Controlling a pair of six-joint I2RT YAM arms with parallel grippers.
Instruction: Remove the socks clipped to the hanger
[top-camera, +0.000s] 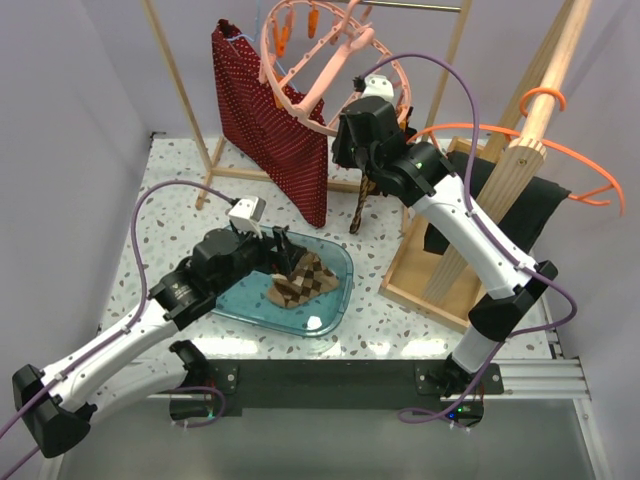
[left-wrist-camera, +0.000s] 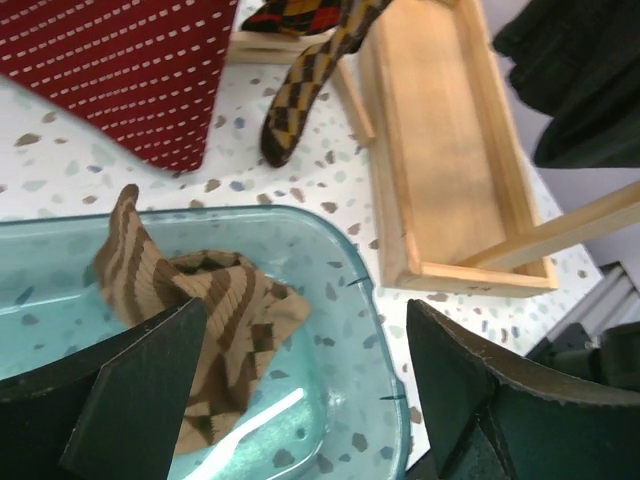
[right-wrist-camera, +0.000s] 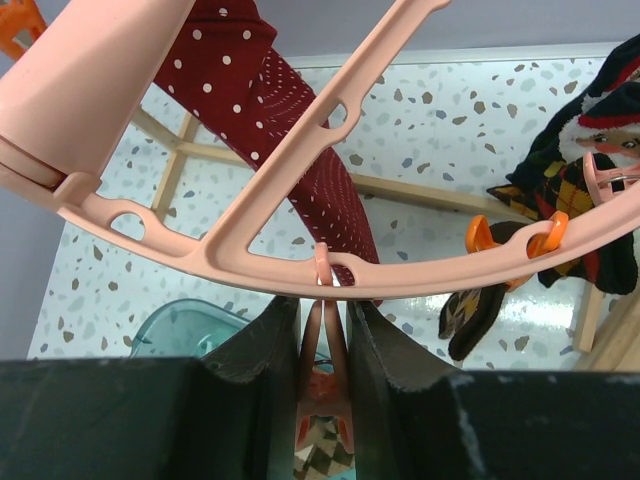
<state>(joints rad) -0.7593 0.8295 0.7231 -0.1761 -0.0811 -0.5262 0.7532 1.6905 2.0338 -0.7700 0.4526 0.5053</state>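
Observation:
The salmon-pink round hanger (top-camera: 300, 85) hangs at the back; its ring and spokes fill the right wrist view (right-wrist-camera: 270, 160). My right gripper (top-camera: 362, 172) is up at the ring, its jaws (right-wrist-camera: 323, 330) shut on an empty pink peg (right-wrist-camera: 325, 340). Dark socks with red and yellow marks (right-wrist-camera: 560, 180) hang from orange pegs at the right. A checkered sock (top-camera: 305, 282) lies in the tray (left-wrist-camera: 200, 310). My left gripper (top-camera: 285, 255) hovers open just above it (left-wrist-camera: 300, 380).
A clear teal tray (top-camera: 338, 300) sits at front centre (left-wrist-camera: 350, 290). A red white-dotted garment (top-camera: 275, 130) hangs at back left. A wooden rack base (top-camera: 430, 280) (left-wrist-camera: 440, 150), black cloth (top-camera: 510, 205) and thin orange hanger (top-camera: 560, 150) stand at right.

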